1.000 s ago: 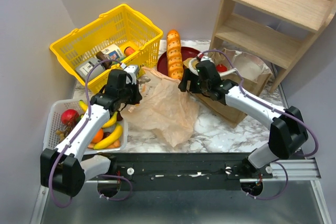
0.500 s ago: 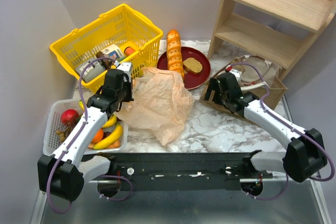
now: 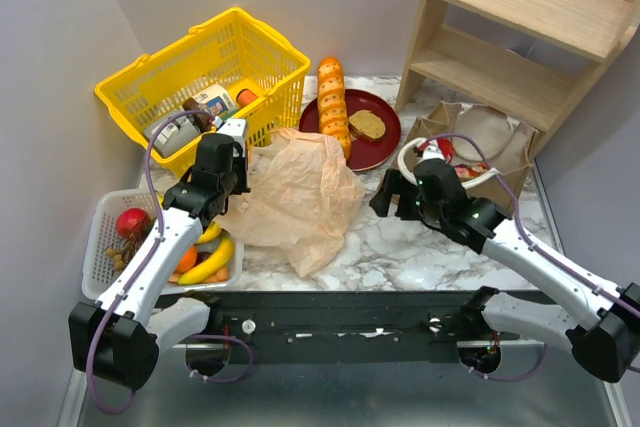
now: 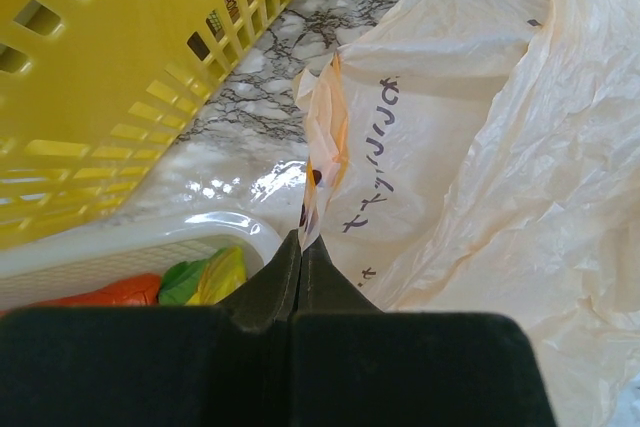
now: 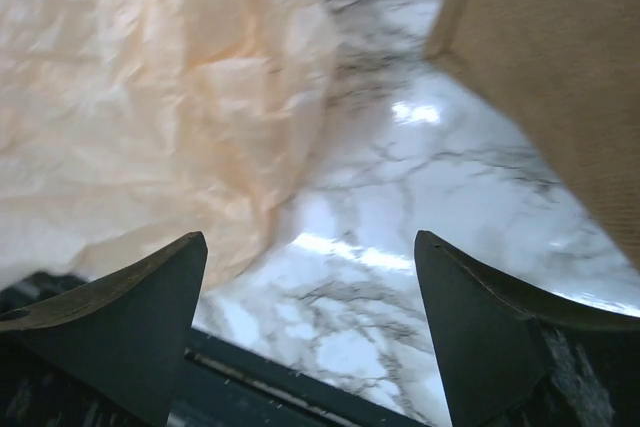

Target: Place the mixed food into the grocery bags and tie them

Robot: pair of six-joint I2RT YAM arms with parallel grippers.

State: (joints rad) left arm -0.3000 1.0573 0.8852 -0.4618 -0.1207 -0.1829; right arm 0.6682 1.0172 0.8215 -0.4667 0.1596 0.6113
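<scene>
By the basket [image 4: 100, 97], left gripper [image 4: 303, 247]: clamped on plastic bag [image 4: 480, 147] rim.
Right gripper [image 5: 310, 242]: fingers spread, probably hovering above marble tabletop [image 5: 400, 197].

Top view looks down; wrist views (close) share the plastic bag [image 5: 150, 97].

Left arm [image 3: 150, 257]: extended forward from its base at the near left corner, with the forearm angled inward toward the centre. Left gripper [image 4: 302, 245]: jaws closed, with the fingertips pressed together on a thin fold at the edge of the plastic bag [image 4: 480, 147].

Right arm [image 3: 540, 257]: extended from its base at the near right corner, reaching forward and inward. Right gripper [image 5: 308, 239]: jaws spread wide with nothing between the fingers, pointed downward and toward the left arm's side.
</scene>
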